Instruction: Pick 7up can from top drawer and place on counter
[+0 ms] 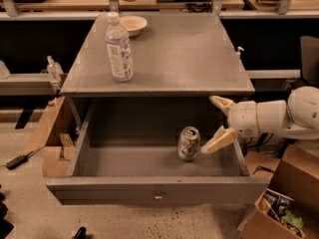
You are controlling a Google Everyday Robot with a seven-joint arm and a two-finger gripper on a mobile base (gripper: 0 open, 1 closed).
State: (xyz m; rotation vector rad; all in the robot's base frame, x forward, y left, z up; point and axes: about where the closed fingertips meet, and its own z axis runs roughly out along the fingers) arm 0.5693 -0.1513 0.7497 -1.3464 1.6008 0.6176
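The 7up can point(189, 143) stands upright in the open top drawer point(154, 189), right of its middle. It is silver-white with green and red marks and a shiny top. My gripper point(216, 121) comes in from the right over the drawer's right side, open, with cream fingers spread one above the other. The lower fingertip point(209, 147) is just right of the can, close to it; the upper finger point(220, 102) is higher, near the counter edge. The counter point(174, 54) is the grey cabinet top above the drawer.
A clear water bottle point(119, 48) with a white label stands on the counter's left part, a cream bowl point(132, 24) behind it. Cardboard boxes sit on the floor at right point(279, 203) and left point(50, 148). Wooden benches run along the back.
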